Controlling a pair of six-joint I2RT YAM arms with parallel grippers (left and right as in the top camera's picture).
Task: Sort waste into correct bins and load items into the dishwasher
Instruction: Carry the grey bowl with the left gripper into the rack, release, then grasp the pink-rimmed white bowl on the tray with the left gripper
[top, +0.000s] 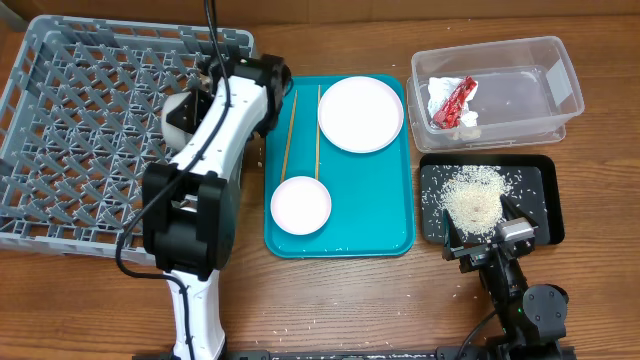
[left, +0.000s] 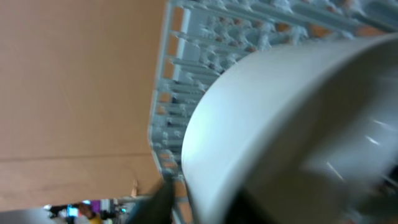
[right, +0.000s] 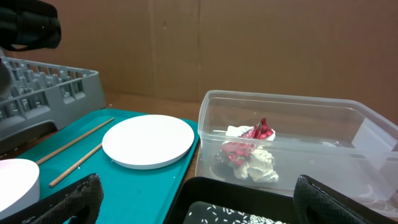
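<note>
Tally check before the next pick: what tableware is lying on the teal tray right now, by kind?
Plate: 1
Bowl: 1
Chopsticks: 2
Total on the teal tray: 4

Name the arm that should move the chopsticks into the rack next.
Left, probably. The left arm is at the dish rack, right beside the chopsticks; the right end effector, open, sits beyond the teal tray at the black tray.
</note>
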